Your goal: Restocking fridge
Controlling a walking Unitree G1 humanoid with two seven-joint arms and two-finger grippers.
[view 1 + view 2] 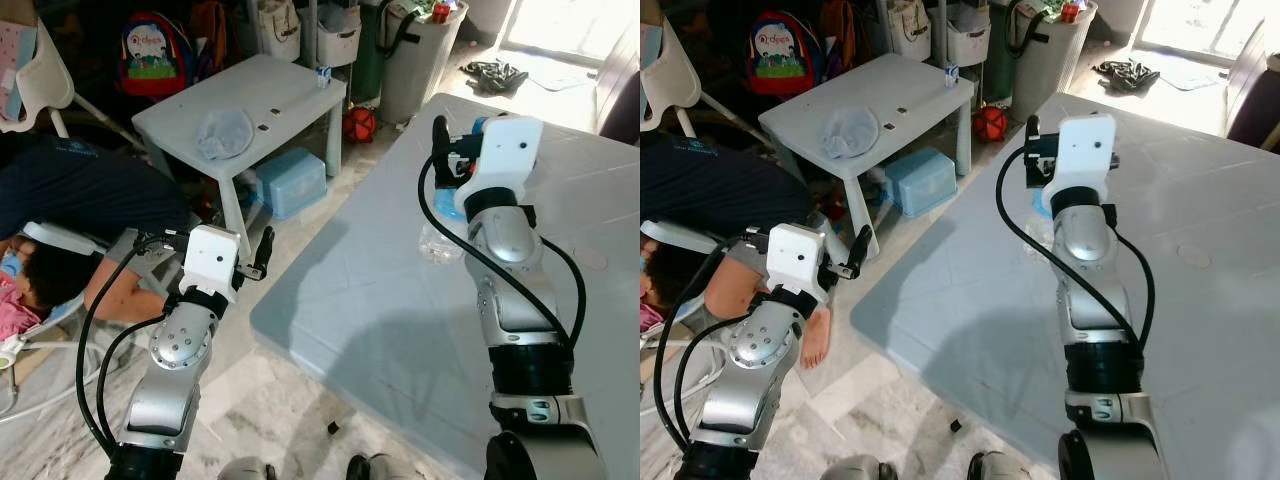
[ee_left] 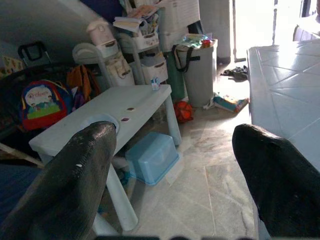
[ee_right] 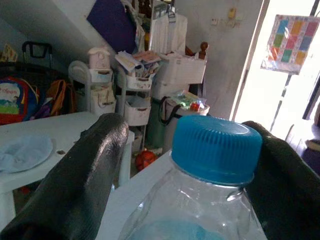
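Observation:
A clear water bottle (image 3: 200,200) with a blue cap (image 3: 216,147) stands on the large pale-grey table (image 1: 380,330), near its left edge. My right gripper (image 1: 452,160) is open, one black finger on each side of the bottle's neck, with a gap showing beside the cap. In the eye views the bottle's clear body (image 1: 436,238) shows under the right wrist. My left gripper (image 1: 262,250) is open and holds nothing, high over the floor just left of the table's edge.
A person in a dark shirt (image 1: 80,190) is bent over at the left, close to my left arm. A small white table (image 1: 240,100) with a blue box (image 1: 290,180) under it stands behind. A grey bin (image 1: 420,50) and a backpack (image 1: 155,55) line the back.

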